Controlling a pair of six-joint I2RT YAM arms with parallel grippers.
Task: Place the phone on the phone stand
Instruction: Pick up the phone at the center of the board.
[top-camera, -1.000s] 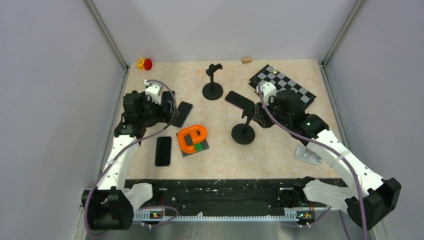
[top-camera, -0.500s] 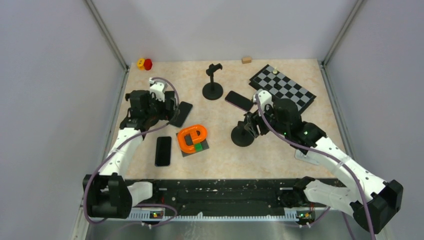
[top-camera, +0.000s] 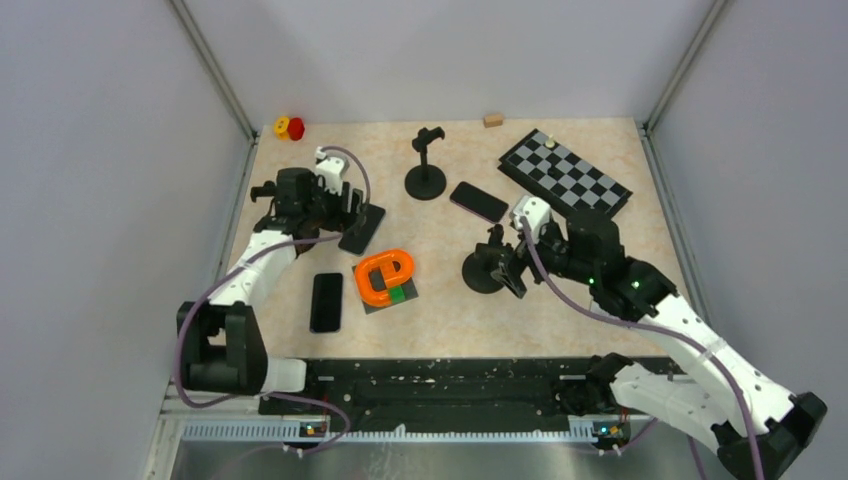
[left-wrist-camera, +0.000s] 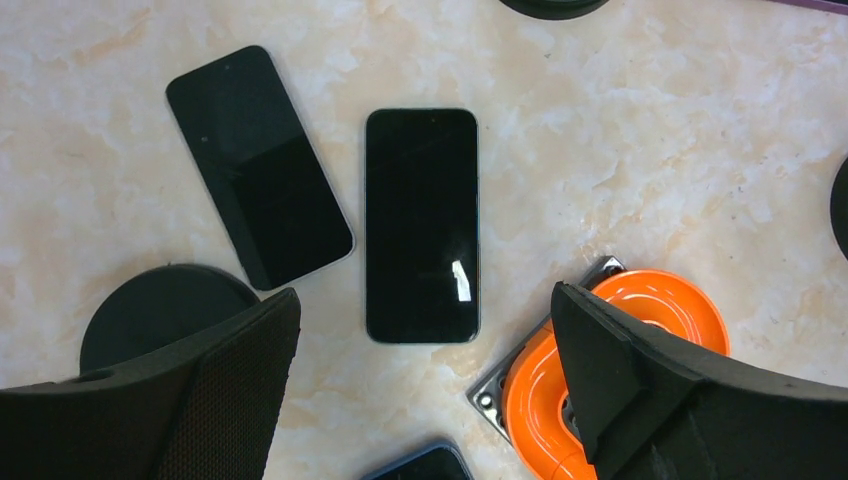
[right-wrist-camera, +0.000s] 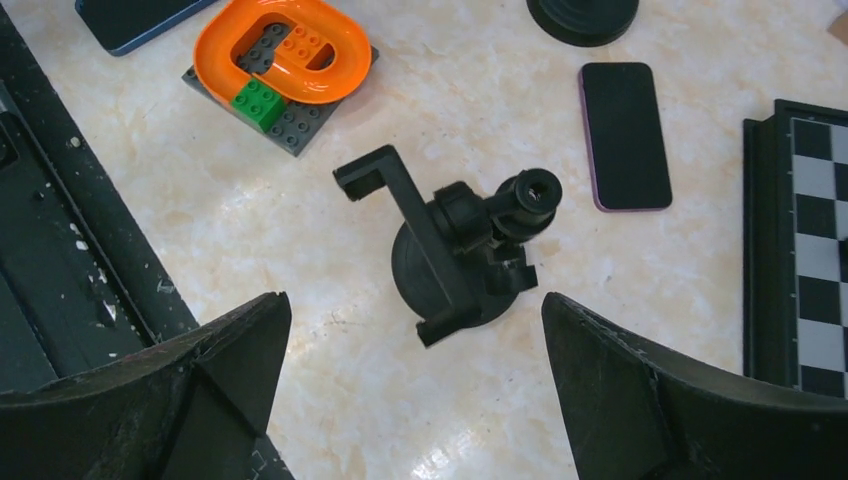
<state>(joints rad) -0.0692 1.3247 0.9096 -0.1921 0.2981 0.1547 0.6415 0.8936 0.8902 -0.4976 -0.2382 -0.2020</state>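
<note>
While the purple-edged phone (right-wrist-camera: 625, 135) lies flat on the table (top-camera: 560, 300), apart from the phone stand (right-wrist-camera: 460, 245), right gripper (right-wrist-camera: 415, 300) hovers over that stand, jaws spread. Left gripper (left-wrist-camera: 420, 310), jaws spread too, hangs over a black phone (left-wrist-camera: 421, 225) beside another phone (left-wrist-camera: 258, 165).

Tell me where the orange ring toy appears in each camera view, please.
Top external: orange ring toy near the picture's centre.
Left wrist: toy at lower right, partly hidden.
Right wrist: toy at upper left.
Shared landmark: the phone lying closest to it.
</note>
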